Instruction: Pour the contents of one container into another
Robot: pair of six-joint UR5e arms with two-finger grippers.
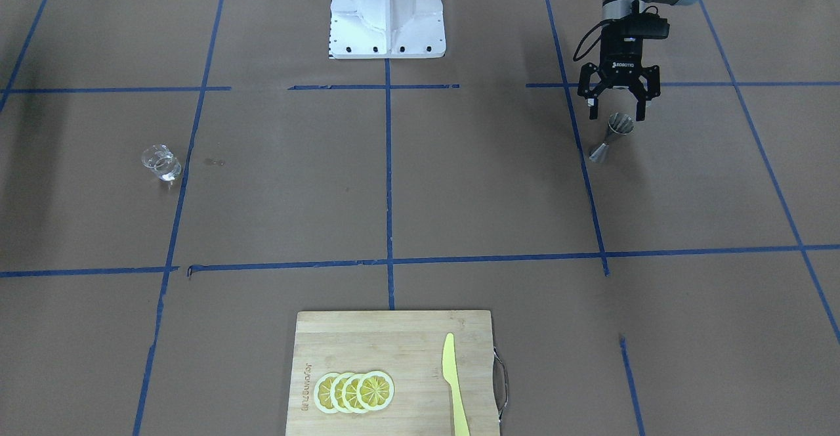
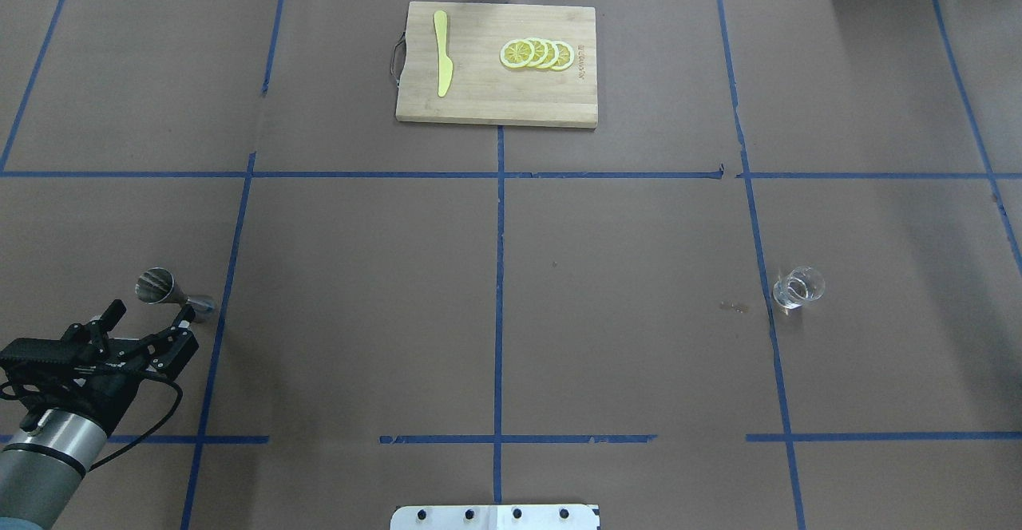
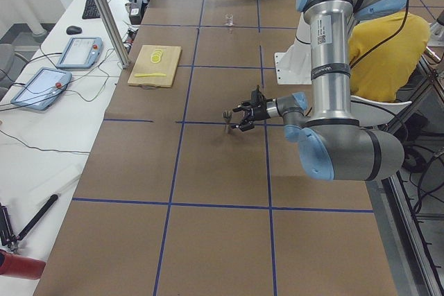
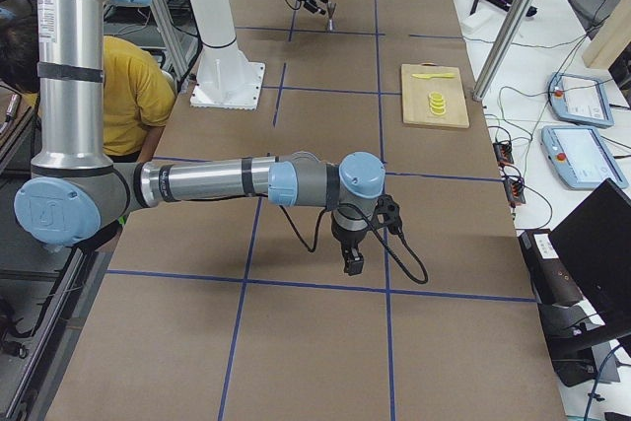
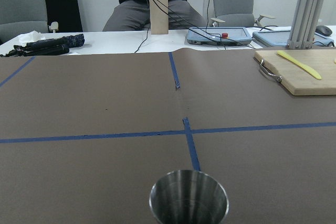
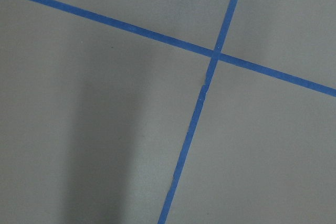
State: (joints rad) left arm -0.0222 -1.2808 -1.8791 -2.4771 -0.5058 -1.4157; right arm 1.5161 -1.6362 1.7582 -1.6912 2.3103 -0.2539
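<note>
From my console I see the left gripper (image 1: pixel 617 116) low over the brown paper on the robot's left side of the table, its jaws spread wide. The steel jigger (image 1: pixel 613 135) stands just in front of the open fingers. In the overhead view the jigger's rim (image 2: pixel 155 284) sits just past the fingertips, and I cannot tell whether either finger touches it. The left wrist camera looks over the jigger's open mouth (image 5: pixel 189 202), which fills the bottom centre of that view, with blue tape lines running away beyond it. The glass cup (image 1: pixel 161 163) stands upright well apart from the jigger, on the robot's right side of the table and just beside a blue tape line (image 2: pixel 770 306). Nothing is near it or holding it. The right gripper (image 4: pixel 352 259) shows only in the side view from the robot's right, hanging downward well above the paper by a tape crossing, and I cannot tell whether its fingers are apart or together. Its wrist camera gives me only paper and crossed tape. At the far edge from the robot lies a wooden cutting board (image 2: pixel 487 103) with a row of lemon slices (image 2: pixel 537 53) and a yellow knife (image 2: pixel 441 63) on it. A person in a yellow shirt (image 4: pixel 133 96) is behind the robot's base.
</note>
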